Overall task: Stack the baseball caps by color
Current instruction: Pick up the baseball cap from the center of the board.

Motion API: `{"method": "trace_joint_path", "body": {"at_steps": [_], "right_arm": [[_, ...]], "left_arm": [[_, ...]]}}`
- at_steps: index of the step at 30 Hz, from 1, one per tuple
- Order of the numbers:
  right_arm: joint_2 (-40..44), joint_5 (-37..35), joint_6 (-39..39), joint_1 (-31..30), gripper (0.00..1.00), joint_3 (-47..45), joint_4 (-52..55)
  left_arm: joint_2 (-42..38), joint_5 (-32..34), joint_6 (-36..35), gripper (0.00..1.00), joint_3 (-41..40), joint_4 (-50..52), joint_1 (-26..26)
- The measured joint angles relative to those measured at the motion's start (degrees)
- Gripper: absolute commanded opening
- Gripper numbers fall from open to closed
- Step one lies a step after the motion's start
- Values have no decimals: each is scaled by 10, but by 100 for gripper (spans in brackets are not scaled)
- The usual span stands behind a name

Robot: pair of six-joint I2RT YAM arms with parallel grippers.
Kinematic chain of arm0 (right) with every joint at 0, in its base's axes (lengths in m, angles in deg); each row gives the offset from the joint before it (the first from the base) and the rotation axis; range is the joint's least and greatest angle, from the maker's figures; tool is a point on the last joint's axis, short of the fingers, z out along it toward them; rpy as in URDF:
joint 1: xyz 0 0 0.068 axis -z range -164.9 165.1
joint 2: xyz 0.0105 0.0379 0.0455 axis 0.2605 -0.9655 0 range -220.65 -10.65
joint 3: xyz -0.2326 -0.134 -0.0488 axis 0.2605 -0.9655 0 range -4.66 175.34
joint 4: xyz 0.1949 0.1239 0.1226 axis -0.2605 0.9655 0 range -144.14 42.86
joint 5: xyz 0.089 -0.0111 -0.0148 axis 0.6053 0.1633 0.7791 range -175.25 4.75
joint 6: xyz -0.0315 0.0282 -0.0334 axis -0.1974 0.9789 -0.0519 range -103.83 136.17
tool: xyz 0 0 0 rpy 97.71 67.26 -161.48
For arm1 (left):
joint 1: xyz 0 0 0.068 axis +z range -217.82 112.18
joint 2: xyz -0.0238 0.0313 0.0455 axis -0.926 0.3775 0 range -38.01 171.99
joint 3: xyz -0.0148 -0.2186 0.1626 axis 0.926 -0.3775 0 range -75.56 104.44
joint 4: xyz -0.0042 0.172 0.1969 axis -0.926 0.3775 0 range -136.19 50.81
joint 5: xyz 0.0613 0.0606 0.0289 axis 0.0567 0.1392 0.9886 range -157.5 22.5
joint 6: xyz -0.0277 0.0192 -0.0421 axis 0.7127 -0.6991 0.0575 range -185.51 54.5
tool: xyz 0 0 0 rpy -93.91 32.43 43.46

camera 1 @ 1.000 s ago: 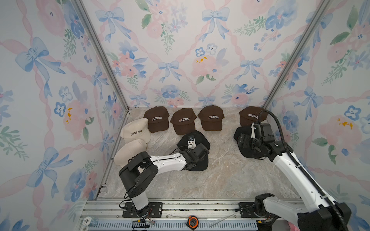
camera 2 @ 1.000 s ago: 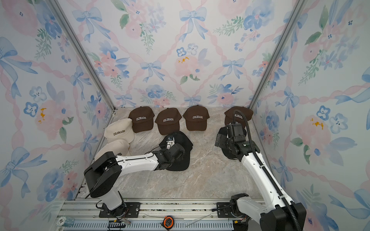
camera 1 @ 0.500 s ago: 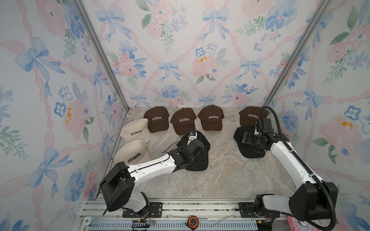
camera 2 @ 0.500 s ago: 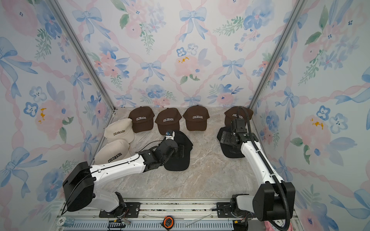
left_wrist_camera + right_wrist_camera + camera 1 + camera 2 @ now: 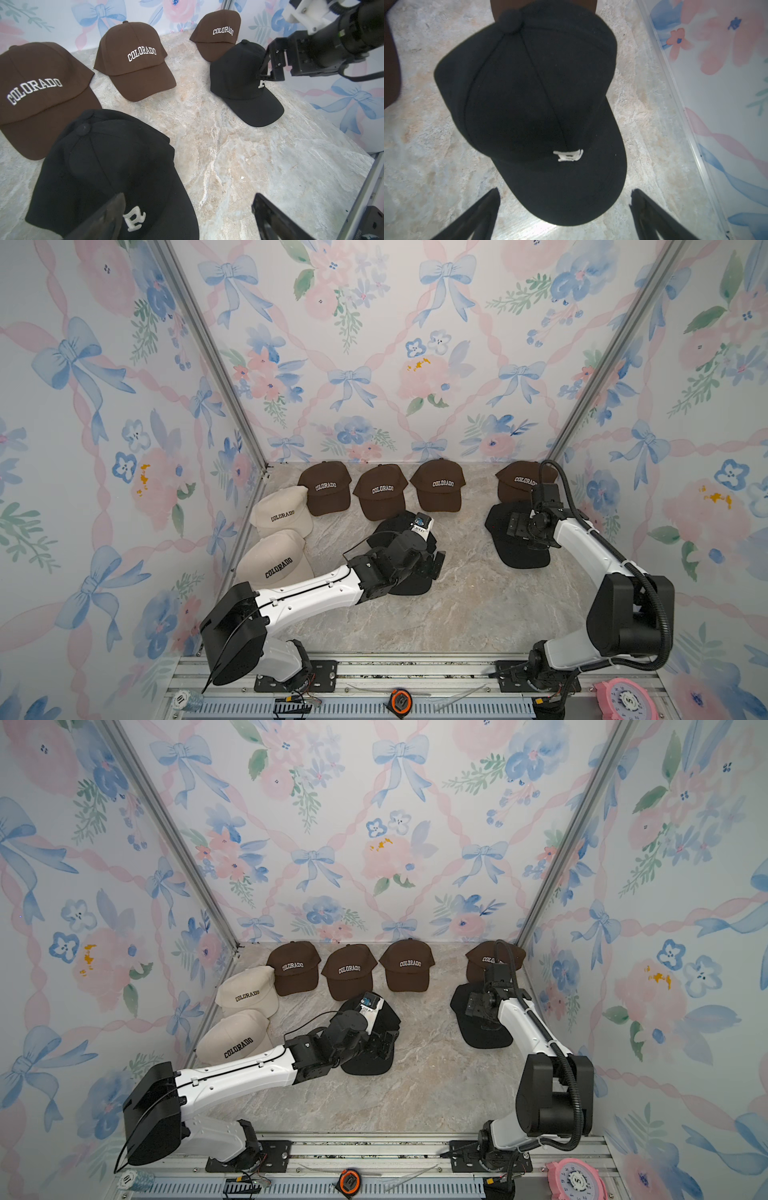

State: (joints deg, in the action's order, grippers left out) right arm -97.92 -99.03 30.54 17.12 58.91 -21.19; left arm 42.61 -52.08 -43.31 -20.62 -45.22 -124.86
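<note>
So the caps are soft fabric ones with curved brims. Four dark brown caps [image 5: 324, 487] with white COLORADO stitching sit in a row along the far wall, two cream caps [image 5: 281, 512] with black COLORADO lie one in front of the other by the side wall, and the black ones have a small white R on the front.

The left gripper [image 5: 187, 209] has its fingers [image 5: 108, 216] spread wide and holding nothing. Right under them is a black pile [image 5: 99, 166], two caps it looks like, since in the left wrist view there are two top buttons peeking out one behind the other. One finger hangs over the crown near the R, the other over bare marble worktop [image 5: 239, 155].

The right gripper [image 5: 564, 209] is also splayed open and empty, hovering just over the lone black cap [image 5: 533, 99], brim pointing toward the fingers. The fourth brown cap sits just beyond it, partly tucked behind.
</note>
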Motion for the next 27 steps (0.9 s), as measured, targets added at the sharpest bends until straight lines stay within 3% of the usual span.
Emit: {"method": "trace_joint_path", "body": {"at_steps": [8, 14, 20, 27], "right_arm": [[-38, 16, -35, 14, 92, 30, -28], [-78, 34, -50, 14, 83, 54, -36], [-120, 46, -62, 17, 61, 73, -42], [-141, 50, -69, 17, 17, 80, -43]], "left_arm": [[0, -8, -36, 98, 0, -11, 0], [0, -10, -48, 98, 0, -13, 1], [5, -14, -51, 98, 0, -13, 5], [15, -14, -51, 98, 2, -12, 10]]}}
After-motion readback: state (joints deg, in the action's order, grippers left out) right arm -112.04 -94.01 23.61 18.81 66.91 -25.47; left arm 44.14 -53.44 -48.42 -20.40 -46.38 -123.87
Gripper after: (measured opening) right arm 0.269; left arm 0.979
